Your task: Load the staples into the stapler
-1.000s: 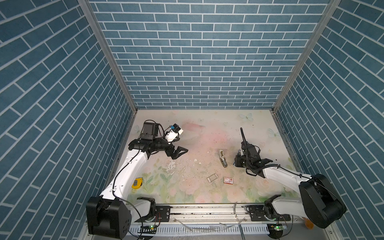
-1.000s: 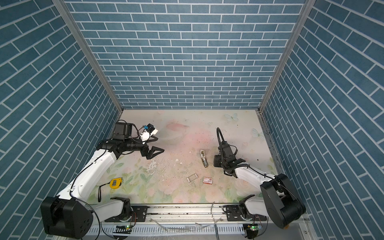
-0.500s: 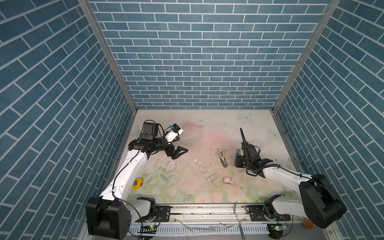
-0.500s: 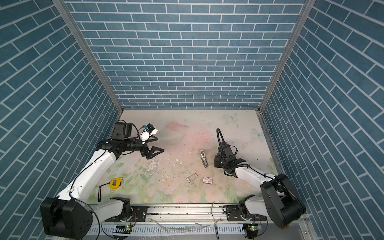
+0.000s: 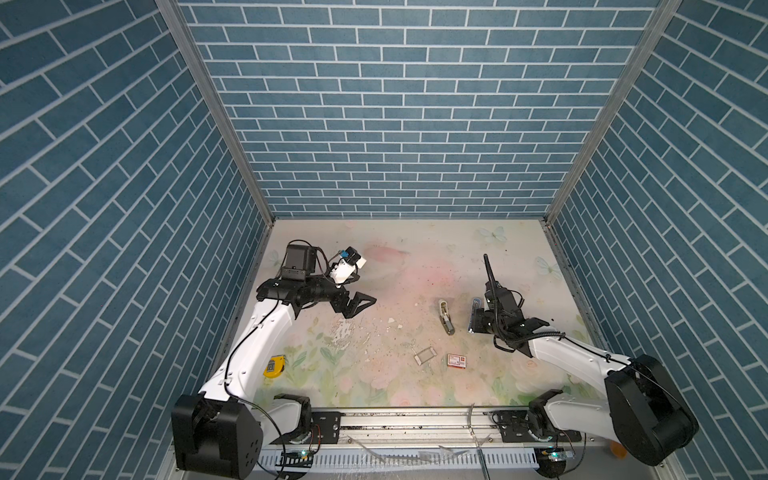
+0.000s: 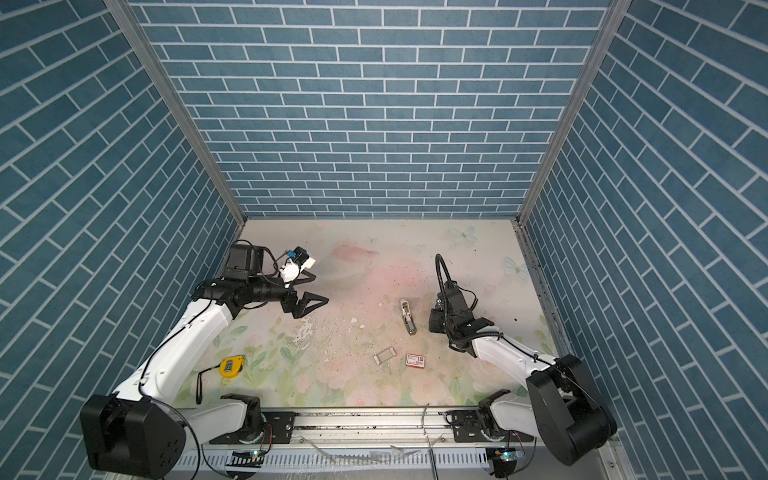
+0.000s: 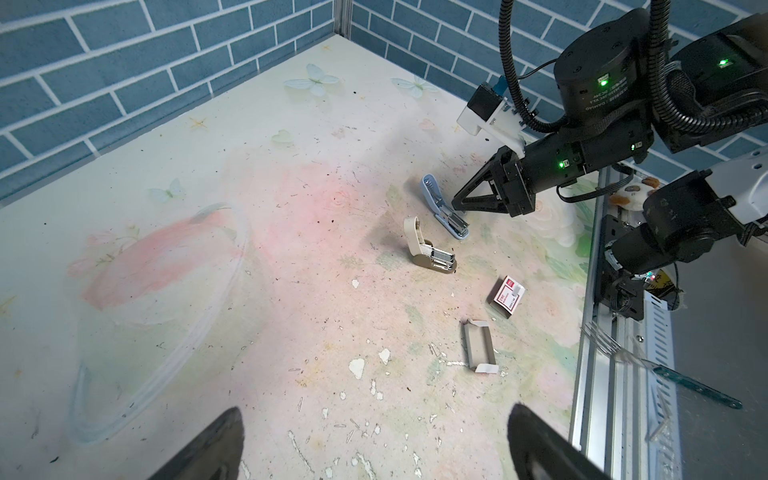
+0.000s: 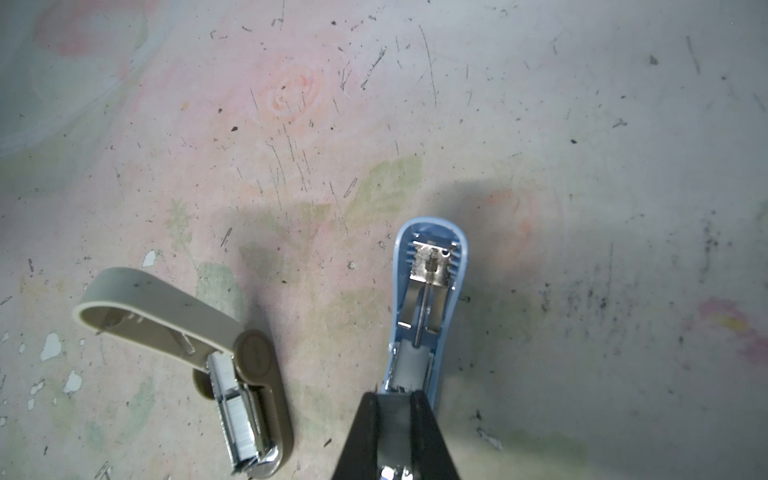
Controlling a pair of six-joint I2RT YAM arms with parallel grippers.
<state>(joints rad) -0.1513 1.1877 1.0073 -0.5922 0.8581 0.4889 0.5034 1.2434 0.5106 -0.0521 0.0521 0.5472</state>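
Observation:
An opened blue stapler [image 8: 428, 282] lies on the flowered mat, also visible in a top view [image 5: 475, 314]. My right gripper [image 8: 395, 401] is at its base, shut on a narrow grey strip that looks like the staples, held over the magazine channel. In the left wrist view the right gripper [image 7: 457, 205] touches that stapler's [image 7: 440, 205] low end. Beside it lies an opened beige stapler [image 8: 166, 307], [image 5: 445, 318], with a ribbed silvery staple block [image 8: 241, 428] in its magazine. My left gripper [image 5: 365, 289], [image 7: 378, 440] hangs open and empty above the mat at the left.
A red-and-white staple box [image 5: 456, 360] and its empty grey inner tray [image 5: 424, 355] lie nearer the front rail [image 5: 415, 419]. A yellow tape measure [image 5: 274, 365] sits at the front left. Loose single staples and paint flakes [image 7: 357, 368] litter the mat.

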